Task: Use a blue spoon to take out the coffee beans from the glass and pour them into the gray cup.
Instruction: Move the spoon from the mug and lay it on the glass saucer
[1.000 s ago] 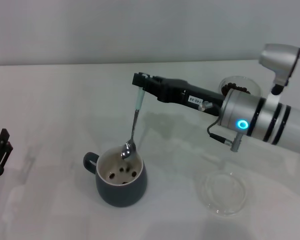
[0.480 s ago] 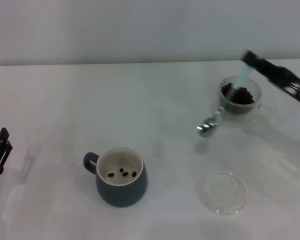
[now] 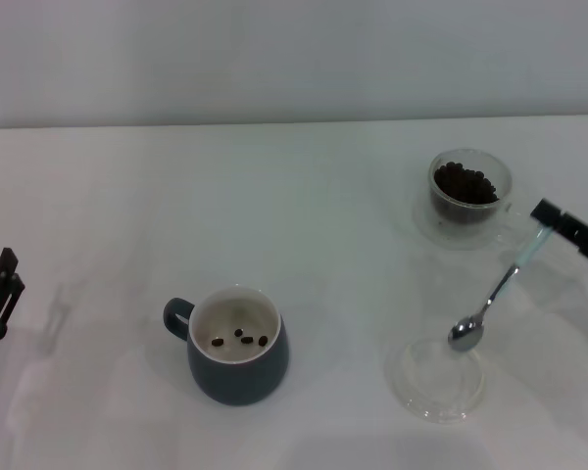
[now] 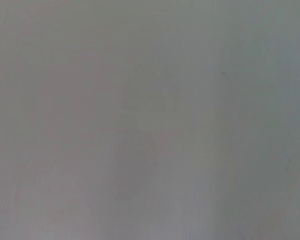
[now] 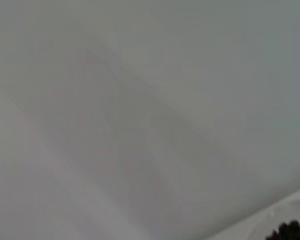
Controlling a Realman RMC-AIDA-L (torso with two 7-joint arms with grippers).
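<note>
1. White table under a pale wall, and the action has swung right across it: a second ago the right tool had the blue spoon tipped over the gray cup; now that tool sits at the far right edge of the head view.
2. Its grip is closed on the spoon's pale handle, and the spoon hangs down with its metal bowl empty, just above the flat clear dish.
3. My read: the pour is done and the spoon is either being set down or lining up for another scoop.
4. Half a second ago the spoon was beside the glass; it now sits nearer the robot, clear of the glass.
5. Left tool is parked at the left edge; I cannot tell how its fingers stand.
6. Count: 1 gray cup, front centre; 1 glass, back right; 1 clear dish; 1 spoon.
7. Coffee beans: 4 lying in the gray cup, with a heap in the glass too tightly piled to count.
</note>
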